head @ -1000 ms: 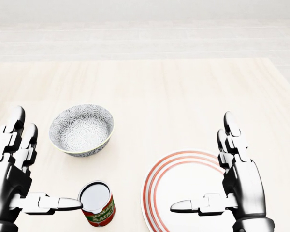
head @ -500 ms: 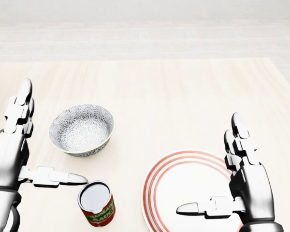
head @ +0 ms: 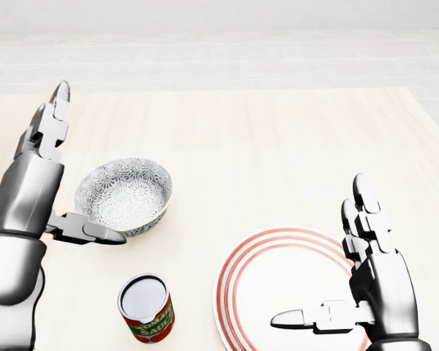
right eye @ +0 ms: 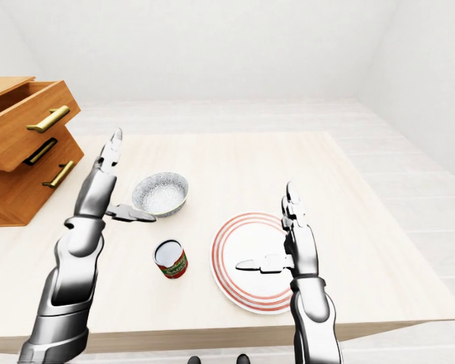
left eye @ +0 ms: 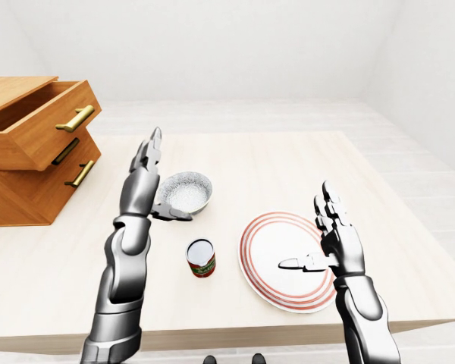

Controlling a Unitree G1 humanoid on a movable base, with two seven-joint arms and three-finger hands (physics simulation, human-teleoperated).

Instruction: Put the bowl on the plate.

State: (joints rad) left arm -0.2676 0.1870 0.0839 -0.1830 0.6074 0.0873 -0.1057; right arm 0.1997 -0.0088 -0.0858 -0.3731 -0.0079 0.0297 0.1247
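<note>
A grey patterned bowl (head: 124,194) sits upright on the pale wooden table (head: 278,139), left of centre in the head view. The white plate with red rings (head: 238,267) lies at the lower right. My left hand (head: 84,168) stands open just left of the bowl, fingers pointing up and the thumb (head: 95,234) reaching under the bowl's lower rim; I cannot tell whether it touches. My right hand (head: 318,252) hovers open over the plate's right part, holding nothing.
A tomato sauce can (head: 146,307) stands upright between bowl and plate, near the bottom of the head view. A wooden drawer chest (left eye: 30,152) with its top drawer pulled out occupies the table's left side in the left-eye view.
My left hand has lifted away from the can and moved up the view to the bowl's left side. The right hand has sunk slightly toward the bottom right. Bowl, plate and can are unmoved.
</note>
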